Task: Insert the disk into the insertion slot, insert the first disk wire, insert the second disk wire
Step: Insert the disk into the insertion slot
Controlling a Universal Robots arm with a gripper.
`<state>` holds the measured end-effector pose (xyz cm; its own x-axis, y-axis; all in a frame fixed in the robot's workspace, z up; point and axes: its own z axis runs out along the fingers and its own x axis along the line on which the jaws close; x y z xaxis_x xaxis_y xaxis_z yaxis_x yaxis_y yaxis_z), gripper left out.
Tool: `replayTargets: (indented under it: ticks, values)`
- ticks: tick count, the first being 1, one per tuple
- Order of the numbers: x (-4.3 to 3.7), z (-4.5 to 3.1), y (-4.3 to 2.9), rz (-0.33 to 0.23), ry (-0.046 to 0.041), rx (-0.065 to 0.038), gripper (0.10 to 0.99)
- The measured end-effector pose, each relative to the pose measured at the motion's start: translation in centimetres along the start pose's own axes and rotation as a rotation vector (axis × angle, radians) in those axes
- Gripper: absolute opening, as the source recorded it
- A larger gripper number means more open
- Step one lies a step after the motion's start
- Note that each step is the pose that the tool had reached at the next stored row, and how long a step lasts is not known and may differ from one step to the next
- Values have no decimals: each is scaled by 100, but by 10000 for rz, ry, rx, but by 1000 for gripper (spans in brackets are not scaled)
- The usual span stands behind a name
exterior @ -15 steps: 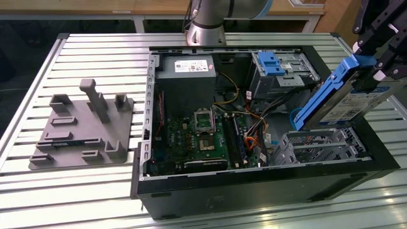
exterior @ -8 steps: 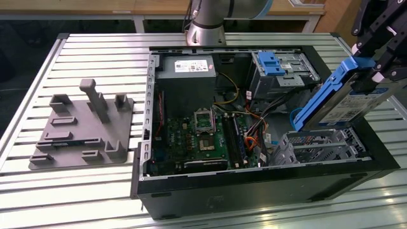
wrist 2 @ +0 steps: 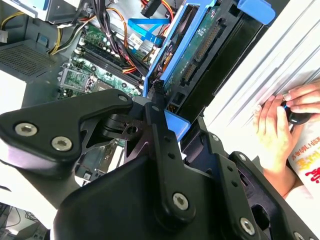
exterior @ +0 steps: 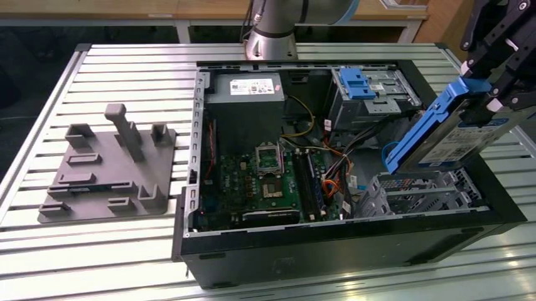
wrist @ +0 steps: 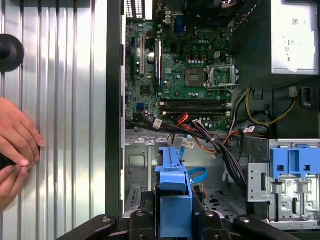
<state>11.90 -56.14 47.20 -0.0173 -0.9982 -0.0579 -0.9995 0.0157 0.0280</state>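
Exterior view: disk (exterior: 452,141) above insertion slot (exterior: 418,194)

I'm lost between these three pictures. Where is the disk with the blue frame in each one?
Exterior view: the disk hangs tilted at that view's right, above the silver cage.
Second wrist view: the disk shows its circuit side, beside the blue cable.
First wrist view: the disk is edge-on, its blue frame facing the camera.
Shared landmark: the green motherboard.
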Motion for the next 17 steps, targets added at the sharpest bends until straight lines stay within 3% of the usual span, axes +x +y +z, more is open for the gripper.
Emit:
replayTargets:
  ticks: [17]
  values:
    - [5, 56, -2, 0, 0, 0, 365]
